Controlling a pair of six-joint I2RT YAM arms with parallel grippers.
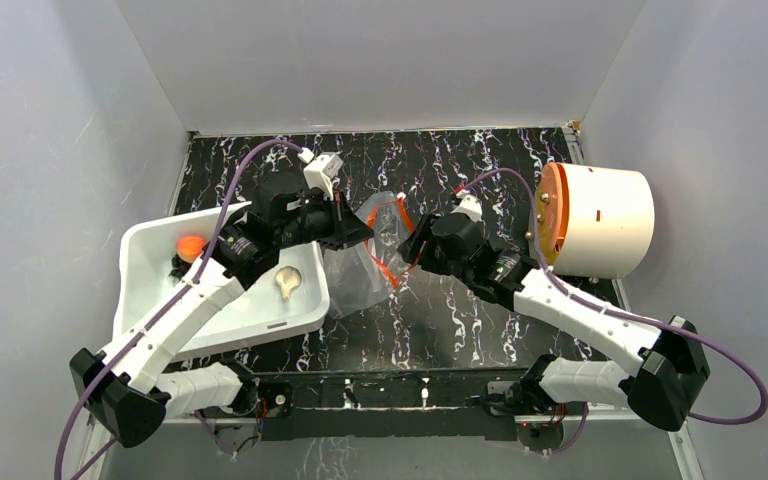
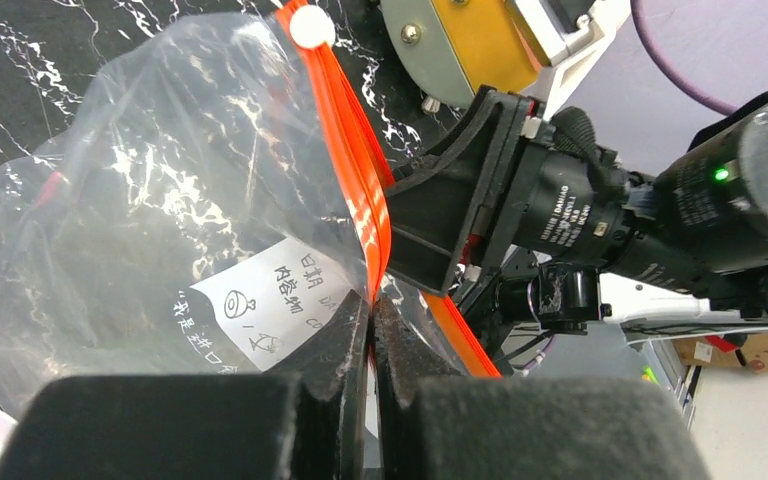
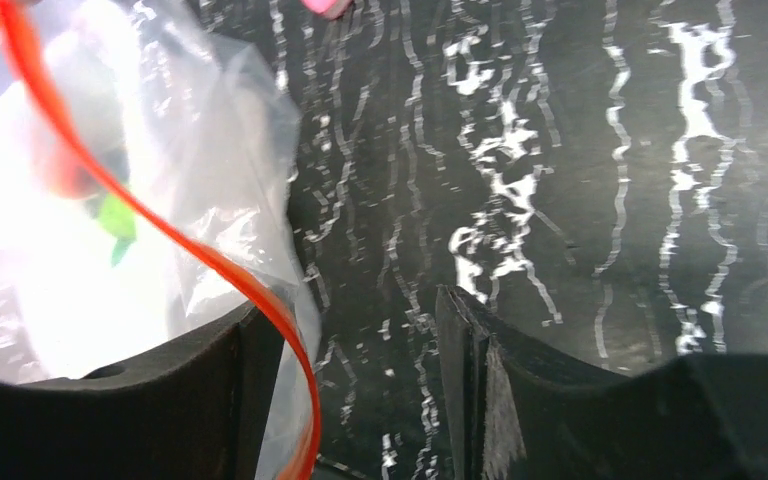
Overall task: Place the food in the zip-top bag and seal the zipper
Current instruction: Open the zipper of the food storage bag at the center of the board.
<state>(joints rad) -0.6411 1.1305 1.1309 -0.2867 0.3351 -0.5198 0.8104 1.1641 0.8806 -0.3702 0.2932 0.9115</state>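
The clear zip-top bag [image 1: 358, 270] lies between my grippers, its mouth lifted. My left gripper [image 1: 360, 228] is shut on the orange-red zipper [image 2: 355, 170]; in the left wrist view [image 2: 372, 305] the strip runs into the closed jaws and its white tip [image 2: 311, 25] shows above. My right gripper [image 1: 407, 245] is open at the bag's other side; in the right wrist view [image 3: 355, 310] the zipper [image 3: 150, 215] curves along the left finger, inside the gap. A red and a green shape [image 3: 112, 215] show blurred through the bag [image 3: 210, 120]. An orange ball [image 1: 190, 245] and a beige mushroom [image 1: 287, 281] lie in the white bin.
The white bin [image 1: 160, 315] stands at the left, against the bag. A white cylinder with an orange lid [image 1: 600, 220] lies at the right rear. A small pink block [image 3: 325, 5] sits on the black marbled table beyond the right gripper. Grey walls enclose the table.
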